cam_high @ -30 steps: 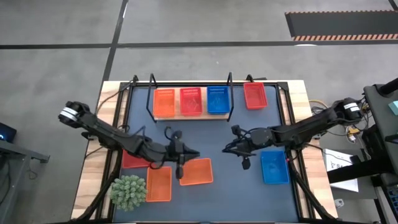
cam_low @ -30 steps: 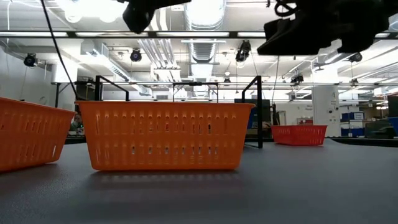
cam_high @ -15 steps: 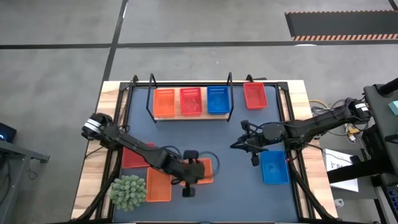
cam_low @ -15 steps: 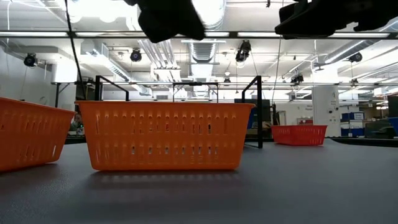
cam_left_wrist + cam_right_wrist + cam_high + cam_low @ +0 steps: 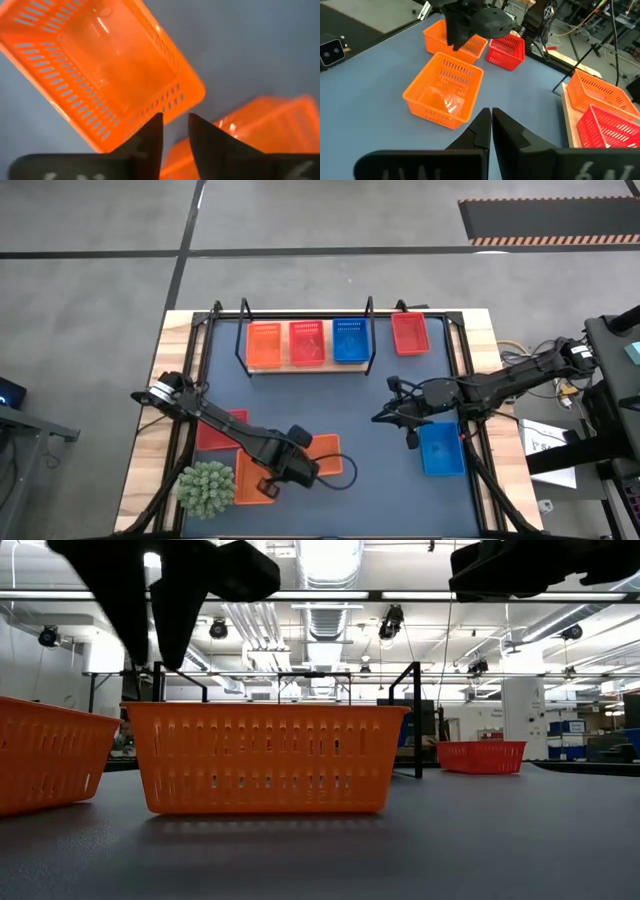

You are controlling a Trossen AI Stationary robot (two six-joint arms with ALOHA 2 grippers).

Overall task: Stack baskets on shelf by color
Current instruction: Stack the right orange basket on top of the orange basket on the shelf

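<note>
Mat (image 5: pixel 380 470): left gripper (image 5: pixel 268 487) partly hides orange basket (image 5: pixel 254 477).

Left arm stretched diagonally across the tabletop, left tool (image 5: pixel 268 488) pointing down, fingers (image 5: pixel 150 142) slightly parted (narrow gap). Right arm reaches in from the right side, right tool (image 5: pixel 411 442) closed, hanging mid-tabletop.

**Plastic, wood and wire**

Beneath my left claw (image 5: pixel 175 145) an orange basket (image 5: pixel 100 75) shows glossy, slotted plastic. My fingers (image 5: pixel 145 145) look matt black. The mat (image 5: pixel 380 480) seems smooth, dull blue; the shelf (image 5: pixel 300 367) pairs pale wood with black wire.
</note>
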